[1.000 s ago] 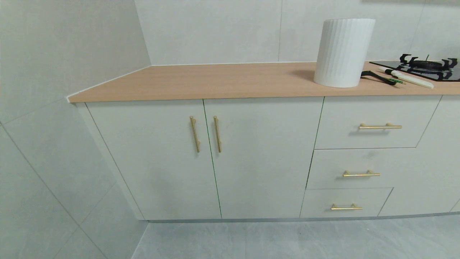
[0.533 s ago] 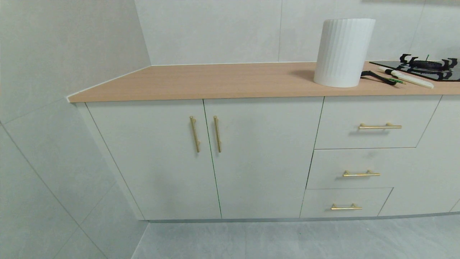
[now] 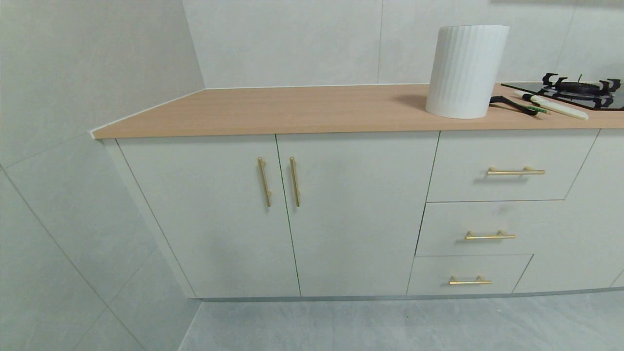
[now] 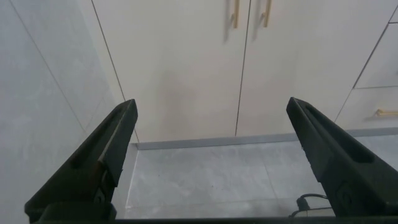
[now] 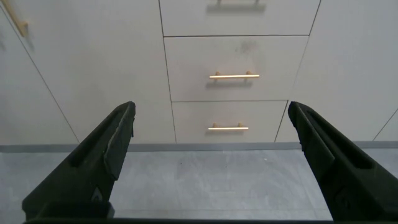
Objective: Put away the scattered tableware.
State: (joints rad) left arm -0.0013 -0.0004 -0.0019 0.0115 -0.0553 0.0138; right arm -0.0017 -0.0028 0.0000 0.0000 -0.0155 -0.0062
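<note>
Head view first: a wooden desk (image 3: 292,109) runs along the tiled wall above pale cupboards. Toward its right end a tall white ribbed canister (image 3: 465,70) stands upright. Just beside its base, on the side nearer the black gas hob (image 3: 580,88), lie the two loose pieces of tableware. One is a black-handled utensil (image 3: 512,103), with one end passing out of sight behind the canister. The other is a long white utensil (image 3: 555,108) lying at a slant between it and the hob. A bit of green shows where the two come close, and I cannot tell which piece it belongs to. Both lie flat on the desk, outside the canister.

Below the desk are two closed cupboard doors with upright brass handles (image 3: 280,181) set side by side. To their right is a stack of three closed drawers, each with a brass bar handle.

From the left wrist view, the left hand (image 4: 210,106) hangs low in front of the cupboard doors, over the grey floor (image 4: 211,180). Its two dark fingers are spread wide, with nothing between them.

From the right wrist view, the right hand (image 5: 210,107) hangs just as low before the drawers. The middle drawer handle (image 5: 234,76) and the bottom drawer handle (image 5: 227,128) are in front of it. Its fingers are spread wide too and hold nothing.
</note>
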